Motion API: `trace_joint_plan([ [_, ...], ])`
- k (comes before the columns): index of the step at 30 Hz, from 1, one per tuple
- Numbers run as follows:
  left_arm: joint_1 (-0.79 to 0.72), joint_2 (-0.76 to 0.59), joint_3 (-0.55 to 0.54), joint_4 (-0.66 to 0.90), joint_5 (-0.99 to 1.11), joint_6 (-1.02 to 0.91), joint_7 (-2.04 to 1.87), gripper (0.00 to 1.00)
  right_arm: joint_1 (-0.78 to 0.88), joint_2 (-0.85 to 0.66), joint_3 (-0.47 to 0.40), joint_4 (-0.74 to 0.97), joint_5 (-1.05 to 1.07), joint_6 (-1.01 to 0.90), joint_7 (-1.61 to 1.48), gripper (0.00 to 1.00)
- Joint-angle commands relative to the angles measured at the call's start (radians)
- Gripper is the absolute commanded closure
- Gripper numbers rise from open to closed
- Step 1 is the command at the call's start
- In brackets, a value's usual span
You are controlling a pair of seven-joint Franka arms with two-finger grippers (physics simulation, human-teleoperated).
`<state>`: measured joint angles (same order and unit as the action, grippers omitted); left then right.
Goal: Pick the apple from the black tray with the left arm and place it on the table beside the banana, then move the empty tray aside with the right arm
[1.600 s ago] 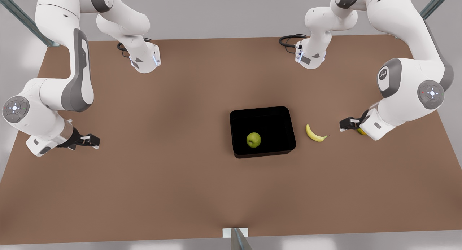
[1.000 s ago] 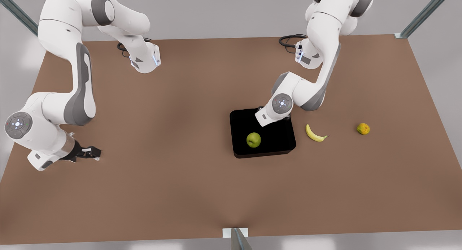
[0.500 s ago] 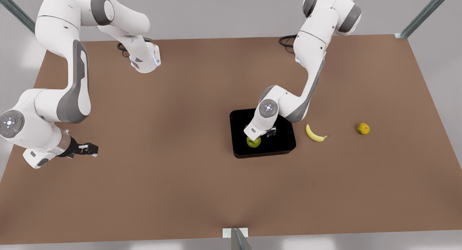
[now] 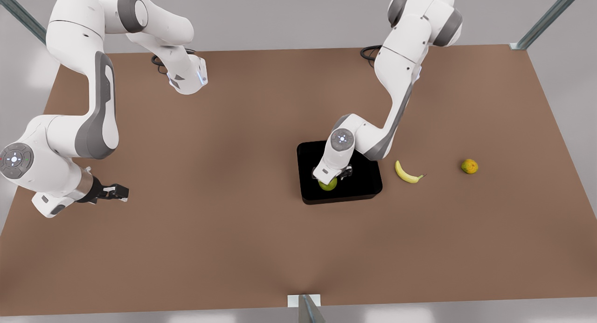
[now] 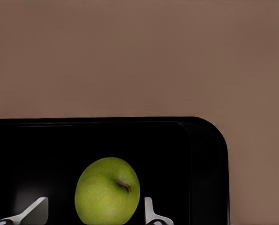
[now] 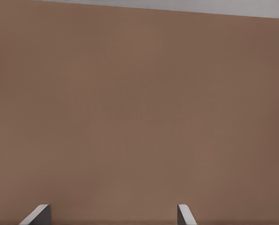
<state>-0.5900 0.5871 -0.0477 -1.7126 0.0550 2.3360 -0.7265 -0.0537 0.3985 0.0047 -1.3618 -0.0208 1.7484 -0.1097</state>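
My left gripper [image 4: 329, 180] stood over the apple [image 4: 328, 185] inside the black tray [image 4: 368, 185], spread wide, with one finger [image 5: 151, 213] just off one flank of the fruit and the other finger well clear of the opposite flank; nothing was clamped. From the left wrist view the apple [image 5: 107, 191] sat between the two fingertips, nearer one than the other, dimple and stem showing on top. It lay on the tray floor toward the tray's front wall, closer to the corner farthest from the banana [image 4: 407, 172].

The step in hand, as I judged it, was the pick: the left arm [image 4: 396, 76] was over the apple and the grasp was not yet made. The next move would call for the fingers to be low enough to reach the apple's widest part (I could not tell their height above the tray floor), then a squeeze, a lift clear of the low tray wall, and a carry to bare table [image 4: 261, 248] beside the banana. The banana lay on the table just beyond the tray's short side, and a small orange-yellow fruit [image 4: 469, 166] sat farther on toward the table's edge, so the spot between tray and banana was narrow.

My right gripper [image 4: 117, 191] waited near the opposite end of the table, well apart from the tray, fingers parted over bare tabletop [image 6: 139, 117] and holding nothing. Its tray move was not yet due.
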Motion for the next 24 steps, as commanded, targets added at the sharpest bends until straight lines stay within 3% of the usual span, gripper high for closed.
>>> trace_joint_plan([
  [1, -0.001, 0.005, 0.0, -0.001, 0.009, 0.039, -0.129, 0.0, 0.0, -0.001, 0.0, 0.0, 0.001, -0.001, -0.002, 0.0],
  [24, -0.005, 0.092, 0.002, -0.045, 0.06, 0.174, -0.136, 0.0, -0.001, -0.001, -0.003, 0.0, 0.001, -0.003, -0.002, 0.0],
])
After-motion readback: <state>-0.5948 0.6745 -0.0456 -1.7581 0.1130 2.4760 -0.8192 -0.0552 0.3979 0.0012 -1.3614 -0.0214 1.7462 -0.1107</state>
